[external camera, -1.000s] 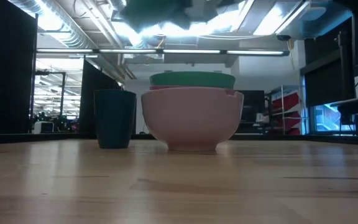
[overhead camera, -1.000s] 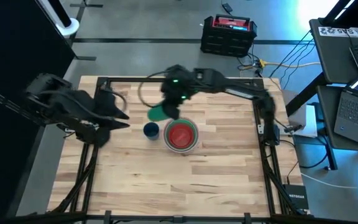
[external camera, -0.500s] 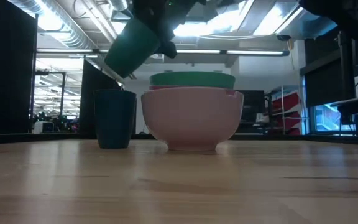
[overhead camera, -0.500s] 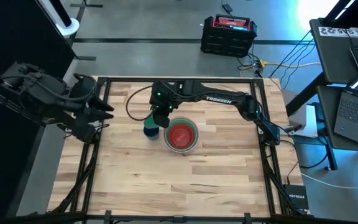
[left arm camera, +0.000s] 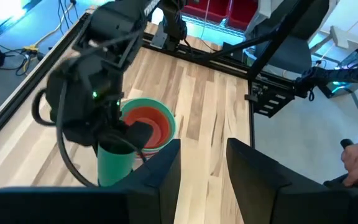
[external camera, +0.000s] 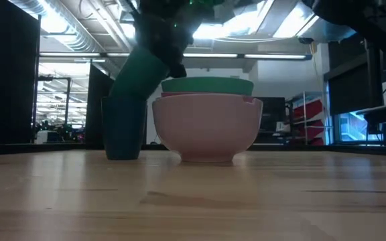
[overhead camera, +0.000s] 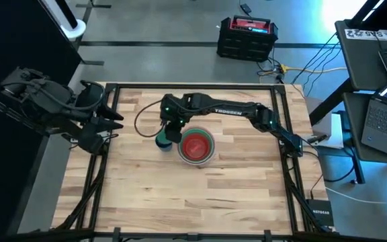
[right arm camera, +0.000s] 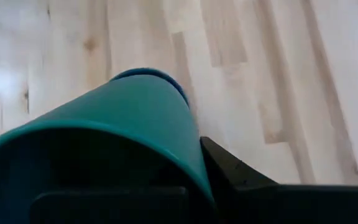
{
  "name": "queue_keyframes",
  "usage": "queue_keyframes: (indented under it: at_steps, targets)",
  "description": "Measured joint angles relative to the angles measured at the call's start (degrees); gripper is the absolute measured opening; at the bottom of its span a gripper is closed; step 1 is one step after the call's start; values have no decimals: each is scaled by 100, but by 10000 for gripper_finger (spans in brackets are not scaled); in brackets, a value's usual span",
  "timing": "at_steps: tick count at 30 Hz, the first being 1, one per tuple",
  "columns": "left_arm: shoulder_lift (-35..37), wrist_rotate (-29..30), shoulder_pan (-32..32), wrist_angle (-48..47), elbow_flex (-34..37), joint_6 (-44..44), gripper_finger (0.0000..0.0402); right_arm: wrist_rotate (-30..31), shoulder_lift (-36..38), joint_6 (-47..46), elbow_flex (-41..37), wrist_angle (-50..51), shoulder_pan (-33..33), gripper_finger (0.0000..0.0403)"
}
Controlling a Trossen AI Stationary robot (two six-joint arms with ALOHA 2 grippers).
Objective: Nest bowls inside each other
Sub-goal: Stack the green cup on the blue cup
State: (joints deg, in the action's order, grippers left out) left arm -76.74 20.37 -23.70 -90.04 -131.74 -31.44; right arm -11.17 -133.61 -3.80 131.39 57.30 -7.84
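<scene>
A stack of nested bowls (overhead camera: 195, 146) sits mid-table: a pale pink outer bowl (external camera: 206, 127), a teal rim (external camera: 206, 85) and an orange-red bowl innermost. Just left of it stands a small dark blue cup (external camera: 122, 130). My right gripper (overhead camera: 170, 128) is shut on a small green cup (external camera: 138, 75). The cup hangs tilted with its base at the blue cup's mouth (right arm camera: 160, 77). I cannot tell whether the two cups touch. My left gripper (left arm camera: 204, 163) waits open at the table's left edge (overhead camera: 111, 121), holding nothing. My right gripper pinches the green cup's wall at the rim (right arm camera: 194, 163), one finger inside the cup (right arm camera: 104, 200) and one outside (right arm camera: 235, 177). The fingers come slanting down from the far right. The cup is lifted clear of the table, tilted, base lowest over the blue cup.
Black frame rails (overhead camera: 281, 128) run along the table's left, right and far sides. Bare wood (overhead camera: 193, 195) fills the near half. A black case (overhead camera: 247, 37) stands on the floor beyond the far edge, and laptops (overhead camera: 381, 121) are off to the right.
My right gripper has come down toward the table's left and near side with the green cup. The cup has dropped from high above the stack to the blue cup's mouth. My left arm has drawn back toward the table's left edge and then kept still.
</scene>
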Motion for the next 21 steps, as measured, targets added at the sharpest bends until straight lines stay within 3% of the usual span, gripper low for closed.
queue_keyframes:
  at_steps: [15,21]
  targets:
    - [1,1,0,2,0,83,113,-5,-58,31,7,-17,0,2]
    - [1,1,0,2,0,81,113,-120,-58,79,7,-28,0,52]
